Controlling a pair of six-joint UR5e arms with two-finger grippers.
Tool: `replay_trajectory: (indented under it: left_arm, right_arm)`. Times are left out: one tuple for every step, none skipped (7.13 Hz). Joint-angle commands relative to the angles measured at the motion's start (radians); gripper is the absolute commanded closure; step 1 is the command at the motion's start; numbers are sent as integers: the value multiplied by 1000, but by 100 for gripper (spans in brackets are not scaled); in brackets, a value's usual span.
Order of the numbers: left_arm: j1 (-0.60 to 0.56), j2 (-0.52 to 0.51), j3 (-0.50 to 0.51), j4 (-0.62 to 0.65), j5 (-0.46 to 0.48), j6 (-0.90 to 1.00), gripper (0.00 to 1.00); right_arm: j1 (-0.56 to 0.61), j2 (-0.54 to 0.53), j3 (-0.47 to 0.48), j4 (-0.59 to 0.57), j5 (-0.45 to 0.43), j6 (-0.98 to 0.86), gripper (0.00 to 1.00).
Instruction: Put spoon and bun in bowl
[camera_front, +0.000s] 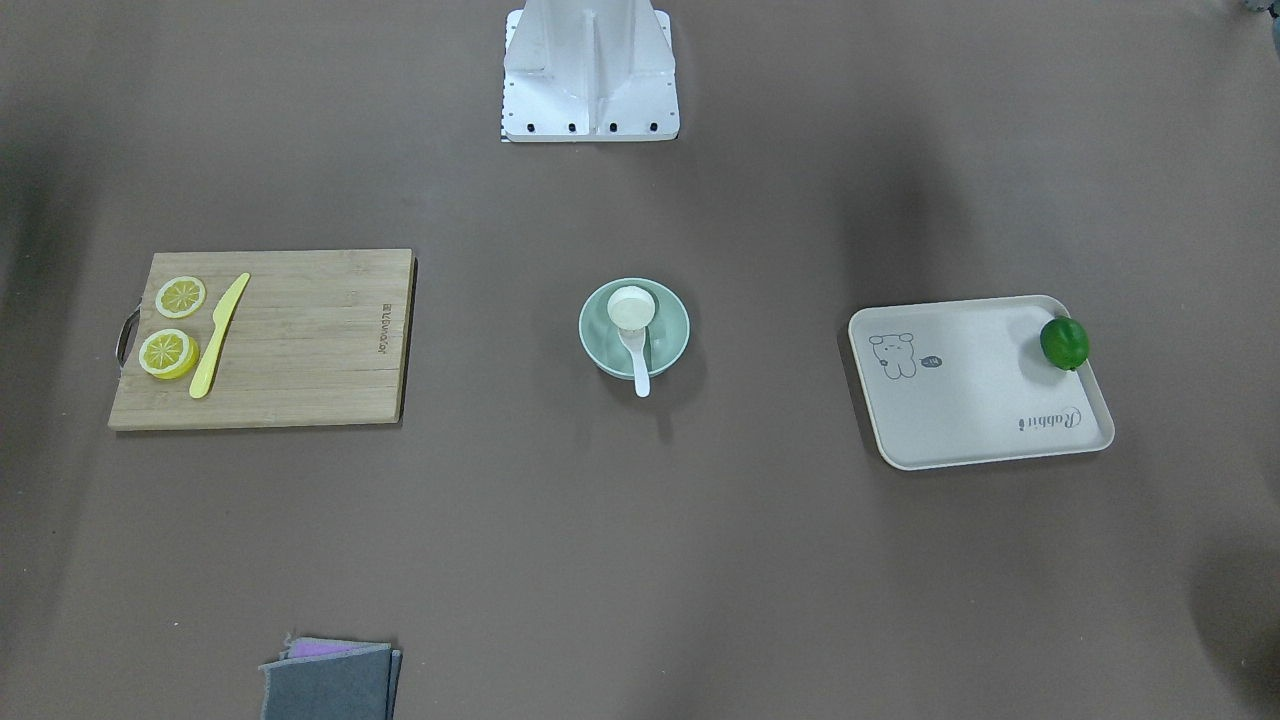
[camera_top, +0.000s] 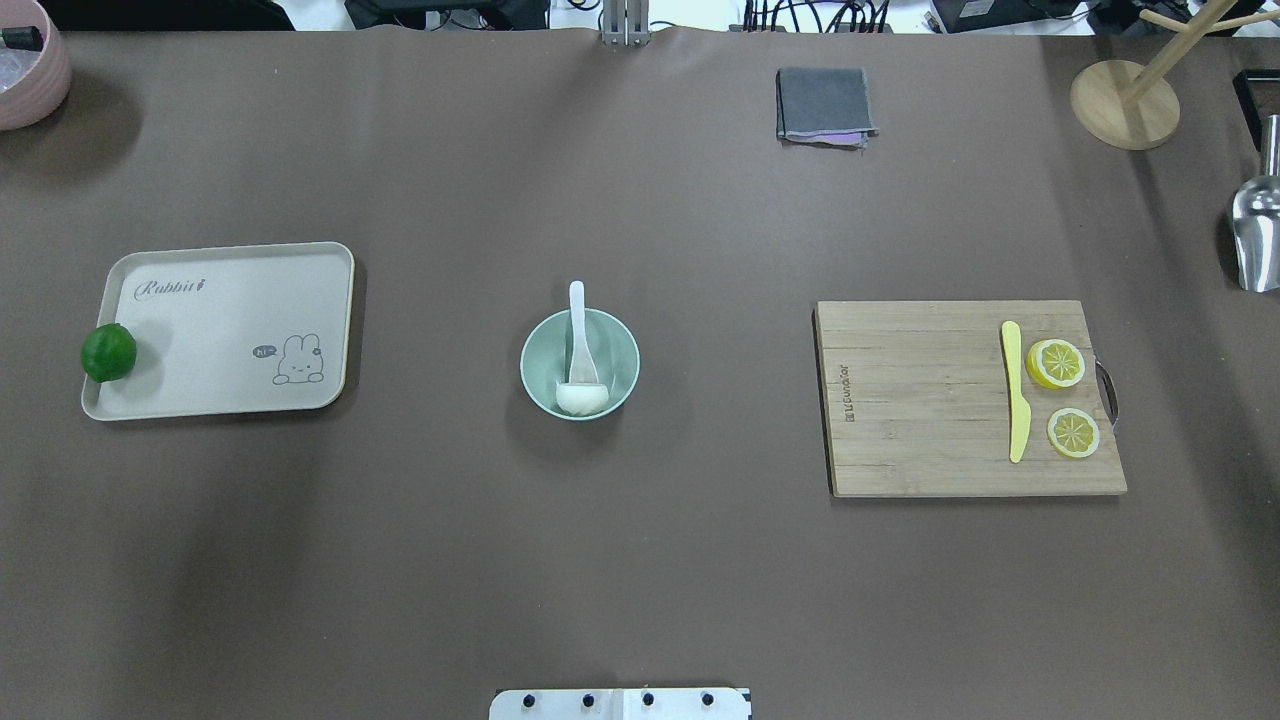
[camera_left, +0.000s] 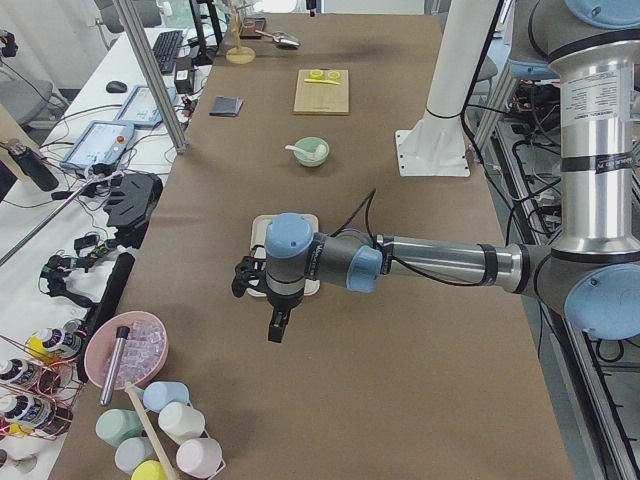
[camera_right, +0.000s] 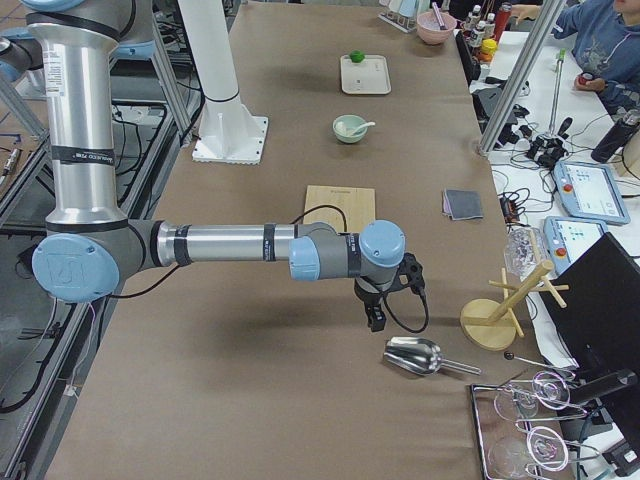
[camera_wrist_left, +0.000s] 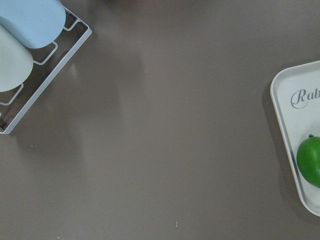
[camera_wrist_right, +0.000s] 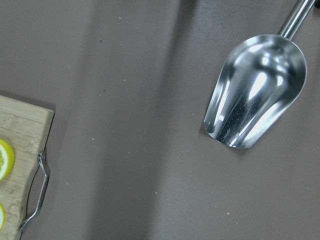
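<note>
The pale mint-green bowl (camera_front: 672, 345) stands at the table's middle, also in the overhead view (camera_top: 534, 362). The white bun (camera_front: 631, 308) (camera_top: 582, 399) lies inside it on the robot's side. The white spoon (camera_front: 638, 366) (camera_top: 577, 318) rests with its scoop in the bowl beside the bun and its handle over the far rim. My left gripper (camera_left: 277, 326) hangs above the table's left end, far from the bowl. My right gripper (camera_right: 375, 319) hangs above the right end. They show only in the side views, so I cannot tell whether they are open or shut.
A cream tray (camera_top: 220, 330) with a green lime (camera_top: 108, 352) lies left of the bowl. A wooden cutting board (camera_top: 920, 400) with lemon slices (camera_top: 1055, 363) and a yellow knife (camera_top: 1016, 390) lies right. A grey cloth (camera_top: 824, 104), metal scoop (camera_top: 1255, 235) and wooden stand (camera_top: 1125, 103) are at the far right.
</note>
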Motion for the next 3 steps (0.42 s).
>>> replay_trajectory:
  left_arm:
    - [0, -4, -5, 0, 0, 0, 2]
    - [2, -7, 0, 0, 0, 0, 2]
    - [2, -13, -5, -2, 0, 0, 2]
  right_arm:
    - [0, -2, 3, 1, 1, 3, 0]
    - [0, -2, 2, 0, 0, 5, 0]
    - [0, -2, 0, 0, 0, 9, 0]
